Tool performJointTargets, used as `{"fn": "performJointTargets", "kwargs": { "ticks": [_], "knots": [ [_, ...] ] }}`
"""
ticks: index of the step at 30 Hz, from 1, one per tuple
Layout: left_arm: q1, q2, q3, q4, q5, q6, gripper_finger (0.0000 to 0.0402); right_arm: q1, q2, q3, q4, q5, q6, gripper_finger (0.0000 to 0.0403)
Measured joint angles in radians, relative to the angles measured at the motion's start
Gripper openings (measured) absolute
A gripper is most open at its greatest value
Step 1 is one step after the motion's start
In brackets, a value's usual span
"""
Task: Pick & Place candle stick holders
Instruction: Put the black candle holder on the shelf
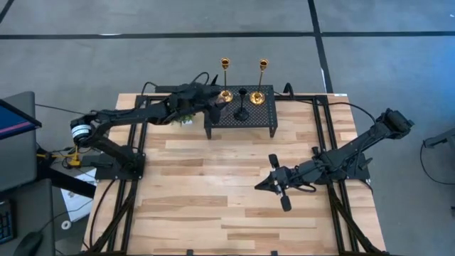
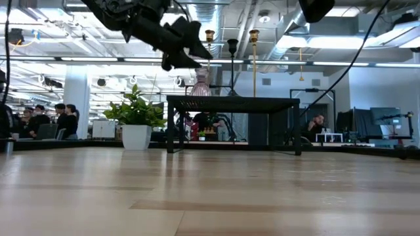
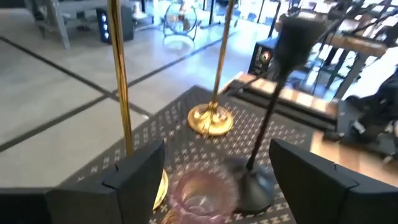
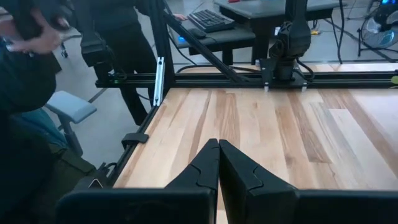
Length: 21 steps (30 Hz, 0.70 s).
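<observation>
Behind the wooden desk (image 1: 234, 192) we see an open office with grey floor, and some people sit far at the back in the low view. On the far middle part of the desk stands the black mesh stand (image 1: 240, 114). The left arm reaches across to its left end, and the left gripper (image 3: 211, 180) hangs just above the stand top with its fingers (image 3: 140, 171) open. The right arm is held still above the right part of the desk, well apart from the stand, and the right gripper (image 4: 219, 163) has its fingers closed on nothing. A green potted plant (image 2: 136, 117) stands beside the stand, under the left arm. On the stand we count two gold candle stick holders (image 1: 261, 80), tall and upright, one at each side. Between them stands a black candle stick holder (image 1: 242, 105). A small pinkish candle stick holder (image 3: 202, 193) sits on the mesh between the open fingers, touching neither.
</observation>
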<state>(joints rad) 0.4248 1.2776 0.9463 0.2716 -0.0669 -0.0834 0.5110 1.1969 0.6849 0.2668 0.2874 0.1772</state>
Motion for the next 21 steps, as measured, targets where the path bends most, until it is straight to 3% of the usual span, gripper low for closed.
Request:
{"fn": "performJointTargets", "kwargs": {
  "ticks": [6, 10, 14, 21],
  "knots": [
    [-0.016, -0.105, 0.000, -0.002, 0.013, -0.001, 0.0291, 0.000, 0.000, 0.000, 0.000, 0.000, 0.000, 0.0000],
    [-0.059, -0.152, 0.000, -0.001, 0.088, -0.003, 0.0276, 0.000, 0.000, 0.000, -0.001, 0.000, -0.001, 0.0000],
    [-0.118, -0.167, 0.000, -0.002, 0.143, 0.000, 0.0227, 0.000, 0.000, 0.000, -0.001, 0.001, 0.000, 0.0000],
    [-0.199, -0.171, 0.000, -0.010, 0.227, 0.083, 0.0104, 0.000, 0.000, 0.000, -0.001, 0.030, 0.051, 0.0000]
  ]
}}
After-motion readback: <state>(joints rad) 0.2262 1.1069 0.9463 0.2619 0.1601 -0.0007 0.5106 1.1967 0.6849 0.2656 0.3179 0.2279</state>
